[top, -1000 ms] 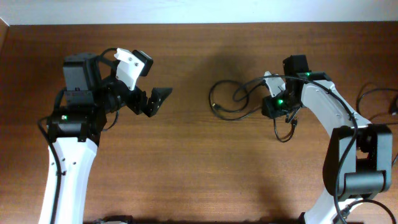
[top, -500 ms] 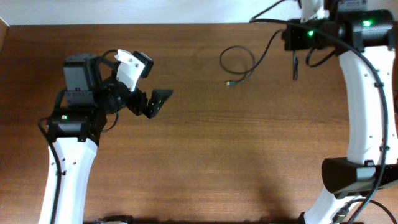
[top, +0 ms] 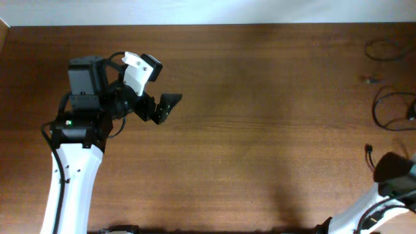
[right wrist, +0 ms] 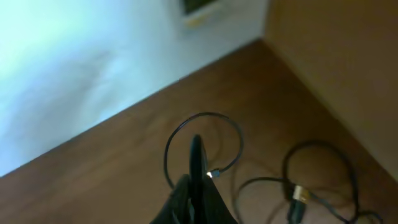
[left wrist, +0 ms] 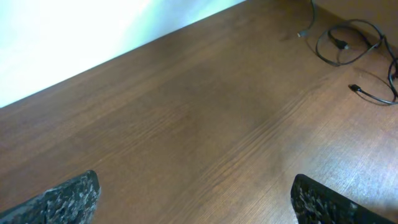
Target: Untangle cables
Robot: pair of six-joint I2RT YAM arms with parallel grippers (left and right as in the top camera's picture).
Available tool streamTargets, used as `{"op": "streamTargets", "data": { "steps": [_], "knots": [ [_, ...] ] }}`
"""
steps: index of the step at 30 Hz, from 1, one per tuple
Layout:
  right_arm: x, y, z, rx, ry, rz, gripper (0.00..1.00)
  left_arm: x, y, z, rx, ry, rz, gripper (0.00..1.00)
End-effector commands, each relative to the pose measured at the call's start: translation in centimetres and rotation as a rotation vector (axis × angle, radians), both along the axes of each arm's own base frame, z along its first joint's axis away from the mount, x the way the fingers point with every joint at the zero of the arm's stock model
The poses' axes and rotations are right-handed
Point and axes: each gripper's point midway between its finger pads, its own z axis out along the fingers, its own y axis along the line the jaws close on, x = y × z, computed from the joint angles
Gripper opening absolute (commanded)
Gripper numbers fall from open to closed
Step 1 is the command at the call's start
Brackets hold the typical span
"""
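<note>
Thin black cables are at the table's far right: one loop (top: pixel 383 49) at the back, another loop (top: pixel 392 109) below it, and small plugs (top: pixel 369 149) nearby. They also show in the left wrist view (left wrist: pixel 348 43). My left gripper (top: pixel 160 107) is open and empty at the table's left, far from them; its fingers frame bare wood (left wrist: pixel 196 199). My right gripper (right wrist: pixel 196 155) is out of the overhead view. Its fingers are shut with a thin black cable (right wrist: pixel 205 116) looping out from them. A second cable with a gold connector (right wrist: pixel 299 195) lies to its right.
The right arm's lower part (top: pixel 393 170) shows at the bottom right corner. A white wall (left wrist: pixel 74 37) runs along the table's back edge. A brown panel (right wrist: pixel 336 56) stands beside the right gripper.
The right arm lifted the cables from the table's middle, swung to the far right and left the overhead view. The cables now hang at the right edge. The left arm has not moved.
</note>
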Motion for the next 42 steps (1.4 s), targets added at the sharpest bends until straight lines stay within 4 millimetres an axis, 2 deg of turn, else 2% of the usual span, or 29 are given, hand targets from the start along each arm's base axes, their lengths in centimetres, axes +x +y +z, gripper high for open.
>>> {"op": "streamTargets", "data": {
  "steps": [1,5,8,13,14,15,18,20,21,22,23,25,26,27,28,29,32,36,37,38,40,42],
  "knots": [
    [0.3,-4.1,-2.8,0.044,0.015,-0.068,0.04,-0.3,-0.7,0.2,-0.001,-0.013,-0.032,0.99],
    [2.9,-5.9,-7.8,0.084,0.056,-0.072,0.04,-0.5,-1.6,0.3,0.0,-0.019,-0.057,0.99],
    [4.6,-7.7,-12.6,0.132,0.091,-0.13,0.04,-1.1,-3.0,0.2,0.0,-0.012,-0.097,0.99],
    [5.3,-10.3,-21.4,0.138,0.227,-0.225,0.04,-2.3,-5.6,0.2,0.0,-0.012,-0.175,0.99],
    [5.3,-10.6,-22.6,0.139,0.243,-0.232,0.04,-2.5,-6.0,0.2,-0.003,-0.007,-0.182,0.99],
    [5.4,-11.0,-25.4,0.149,0.278,-0.249,0.04,-2.6,-6.4,0.1,0.0,0.0,-0.18,0.99],
    [5.0,-11.6,-28.7,0.165,0.327,-0.271,0.04,-2.8,-7.0,0.0,0.006,0.007,-0.179,0.99],
    [4.7,-11.9,-29.3,0.171,0.338,-0.278,0.04,-2.6,-7.3,0.1,0.013,-0.007,-0.174,0.99],
    [4.6,-11.9,-29.0,0.171,0.336,-0.279,0.04,-2.6,-7.4,0.1,0.014,-0.008,-0.175,0.99],
    [4.7,-11.8,-28.6,0.173,0.332,-0.276,0.57,-2.6,-7.4,0.1,0.015,-0.007,-0.174,0.99],
    [4.7,-11.7,-27.9,0.172,0.325,-0.272,0.99,-2.6,-7.4,0.2,0.014,-0.009,-0.174,0.99],
    [4.9,-11.6,-24.4,0.149,0.286,-0.272,0.99,-2.6,-7.4,0.2,0.014,-0.01,-0.174,0.99],
    [4.8,-11.5,-21.4,0.128,0.247,-0.273,0.99,-2.6,-7.4,0.2,0.014,-0.01,-0.174,0.99],
    [4.6,-11.4,-19.3,0.12,0.218,-0.283,0.99,-2.6,-7.4,0.2,0.014,-0.01,-0.174,0.99],
    [4.0,-11.1,-16.8,0.124,0.182,-0.312,0.99,-2.6,-7.4,0.2,0.014,-0.01,-0.174,0.99],
    [2.6,-10.9,-14.6,0.127,0.168,-0.366,0.99,-2.6,-7.4,0.2,0.014,-0.01,-0.174,0.99],
    [-1.6,-10.3,-12.6,0.123,0.239,-0.49,0.99,-2.4,-7.2,0.1,0.024,-0.011,-0.162,0.99],
    [-7.2,-7.6,-12.1,0.179,0.398,-0.577,0.99,-0.9,-5.5,-0.5,0.101,-0.031,-0.056,0.99],
    [-7.6,-7.1,-11.6,0.174,0.419,-0.539,0.99,-0.5,-5.2,-0.4,0.114,-0.043,-0.035,0.99],
    [-7.6,-5.3,-8.9,0.173,0.364,-0.465,0.99,0.1,-4.4,-0.3,0.127,-0.048,0.013,0.99],
    [-8.1,-3.8,-5.5,0.146,0.293,-0.442,0.99,1.0,-3.0,-0.2,0.113,-0.035,0.097,0.99],
    [-8.8,-1.3,-1.5,0.115,0.211,-0.379,0.99,1.7,-1.8,0.1,0.092,-0.03,0.15,0.99]
  ]
}}
